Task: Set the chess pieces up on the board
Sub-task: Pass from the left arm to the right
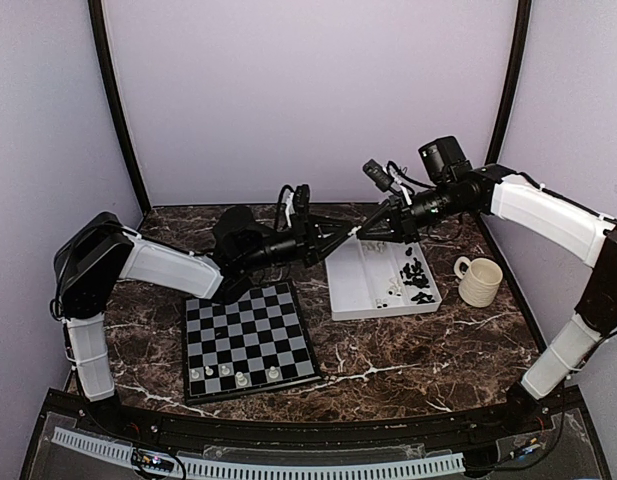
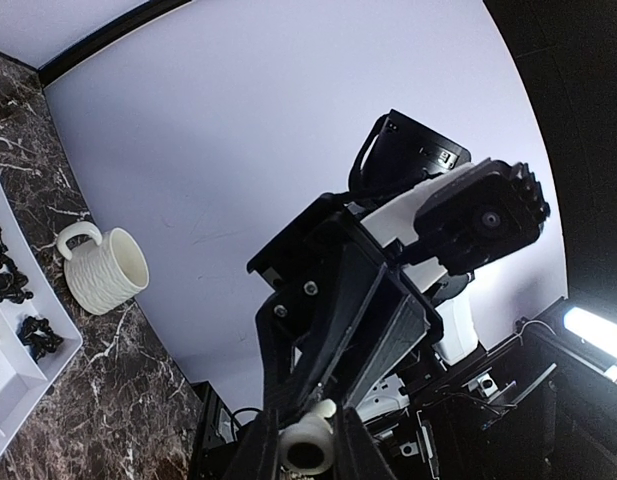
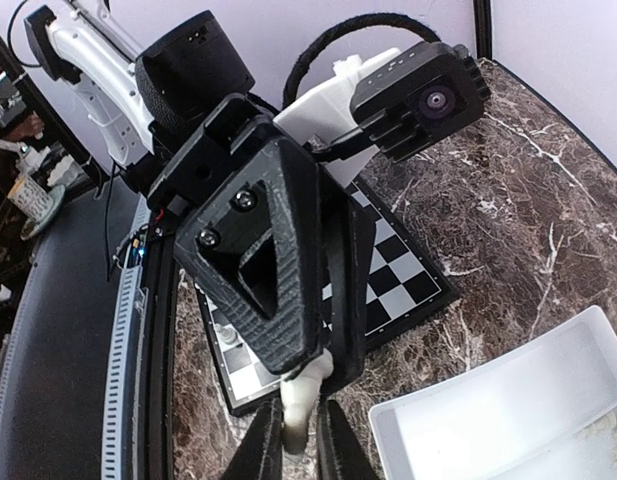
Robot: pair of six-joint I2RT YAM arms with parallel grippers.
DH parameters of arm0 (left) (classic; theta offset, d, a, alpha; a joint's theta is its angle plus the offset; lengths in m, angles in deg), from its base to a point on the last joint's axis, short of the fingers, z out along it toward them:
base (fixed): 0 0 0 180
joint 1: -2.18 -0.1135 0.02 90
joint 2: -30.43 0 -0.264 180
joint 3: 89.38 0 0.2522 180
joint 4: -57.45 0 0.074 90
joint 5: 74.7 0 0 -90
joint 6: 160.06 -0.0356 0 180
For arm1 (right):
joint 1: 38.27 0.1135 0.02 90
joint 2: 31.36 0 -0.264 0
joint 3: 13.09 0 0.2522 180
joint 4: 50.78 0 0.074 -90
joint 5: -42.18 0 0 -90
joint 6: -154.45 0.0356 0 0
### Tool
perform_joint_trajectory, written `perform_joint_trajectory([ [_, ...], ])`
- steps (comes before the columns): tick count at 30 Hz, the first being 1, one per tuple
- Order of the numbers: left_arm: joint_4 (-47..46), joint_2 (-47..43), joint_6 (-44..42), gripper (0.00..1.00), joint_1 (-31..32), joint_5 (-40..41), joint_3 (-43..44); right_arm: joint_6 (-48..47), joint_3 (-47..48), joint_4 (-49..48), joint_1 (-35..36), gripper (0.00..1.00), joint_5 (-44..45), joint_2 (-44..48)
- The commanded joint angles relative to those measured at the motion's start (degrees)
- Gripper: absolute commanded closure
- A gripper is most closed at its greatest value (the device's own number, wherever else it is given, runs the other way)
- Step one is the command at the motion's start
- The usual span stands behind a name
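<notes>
Left gripper [image 2: 306, 455] and right gripper [image 3: 298, 445] meet tip to tip in the air, over the left part of the tray. Both pairs of my fingers are clamped on one white chessman [image 3: 300, 395], which I hold clear of the table (its hollow underside faces my left wrist camera). On the board, five white pieces [image 1: 226, 369] stand along the near edge. Black pieces [image 1: 416, 275] lie heaped in the tray's right compartment. The mug [image 1: 479, 281] stands upright, just right of the tray.
</notes>
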Motion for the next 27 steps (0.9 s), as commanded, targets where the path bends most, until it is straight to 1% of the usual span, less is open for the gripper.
perform_joint_trajectory([
  [1, -1.7, -0.3, 0.3, 0.89, 0.7, -1.3, 2.3, -0.1, 1.6, -1.6, 0.3, 0.95, -0.6, 0.6],
  [2, -1.5, -0.2, 0.3, 0.89, 0.8, -1.4, 2.4, -0.2, 1.5, -1.6, 0.3, 0.99, -0.8, 0.6],
  [5, -0.9, -0.2, -0.3, 0.87, 0.8, -1.4, 2.6, -0.8, 1.9, -0.8, 0.3, 1.0, -0.4, 0.7],
  [7, 0.8, -0.8, -1.9, 0.78, 0.6, -1.4, 2.4, -1.9, 2.5, 0.4, 0.3, 1.0, 1.0, 0.7],
  [8, 3.1, -1.4, -2.8, 0.7, 0.5, -1.2, 2.2, -2.6, 2.9, 1.2, 0.3, 1.0, 2.0, 0.7],
  [9, 4.7, -3.1, -5.7, 0.66, 0.0, -0.9, 1.3, -3.6, 3.6, 2.3, 0.4, 1.0, 3.5, 0.8],
  [10, 8.6, -4.4, -7.7, 0.6, -0.3, -0.1, 0.2, -4.6, 4.1, 3.4, 0.6, 1.0, 5.0, 0.8],
  [11, 10.8, -7.5, -11.9, 0.58, -1.2, 0.4, -0.4, -5.8, 4.7, 4.7, 0.7, 1.0, 6.6, 0.8],
  [12, 16.1, -9.1, -14.1, 0.56, -1.7, 1.5, -1.5, -7.0, 5.0, 6.1, 1.1, 1.0, 8.5, 0.9],
  [13, 21.8, -12.6, -18.9, 0.55, -3.0, 1.9, -1.9, -8.0, 5.3, 7.2, 1.6, 1.0, 10.3, 1.0],
  [14, 24.9, -14.4, -21.4, 0.53, -3.7, 2.6, -2.2, -9.9, 5.7, 8.5, 2.3, 1.0, 12.5, 1.0],
  [15, 32.1, -17.8, -26.7, 0.52, -5.2, 3.0, -2.1, -11.3, 6.1, 10.5, 3.3, 1.0, 15.0, 0.8],
  [16, 35.5, -19.4, -29.1, 0.52, -6.1, 4.0, -1.6, -12.8, 6.8, 11.4, 4.7, 1.0, 17.5, 0.4],
  [17, 42.7, -22.5, -33.8, 0.51, -7.7, 5.1, -1.3, -14.4, 7.4, 13.8, 6.1, 1.0, 20.3, -0.2],
  [18, 46.1, -23.9, -35.9, 0.51, -8.8, 5.8, -0.6, -15.7, 8.2, 15.5, 7.9, 1.0, 22.7, -1.0],
  [19, 52.0, -26.3, -39.4, 0.51, -10.9, 7.2, -0.4, -16.6, 8.9, 16.8, 9.3, 1.0, 25.0, -1.8],
  [20, 55.0, -28.5, -41.1, 0.5, -12.0, 8.3, 0.0, -17.2, 9.6, 18.0, 10.8, 1.0, 26.5, -2.8],
  [21, 60.1, -29.6, -44.0, 0.5, -14.2, 10.6, 0.3, -17.7, 10.3, 18.9, 12.2, 1.0, 27.7, -3.8],
  [22, 62.1, -31.4, -45.2, 0.49, -15.3, 11.6, 0.5, -18.0, 11.1, 19.6, 13.5, 1.0, 28.8, -4.9],
  [24, 67.8, -32.9, -48.9, 0.45, -18.5, 14.4, 1.3, -18.6, 13.1, 21.0, 17.2, 1.0, 31.3, -7.4],
  [25, 72.5, -33.2, -51.2, 0.44, -20.5, 17.3, 2.0, -18.8, 14.0, 21.5, 18.9, 1.0, 33.1, -8.8],
  [27, 76.2, -34.6, -53.1, 0.42, -23.4, 20.1, 3.3, -19.6, 16.0, 22.8, 22.7, 1.0, 37.3, -11.9],
])
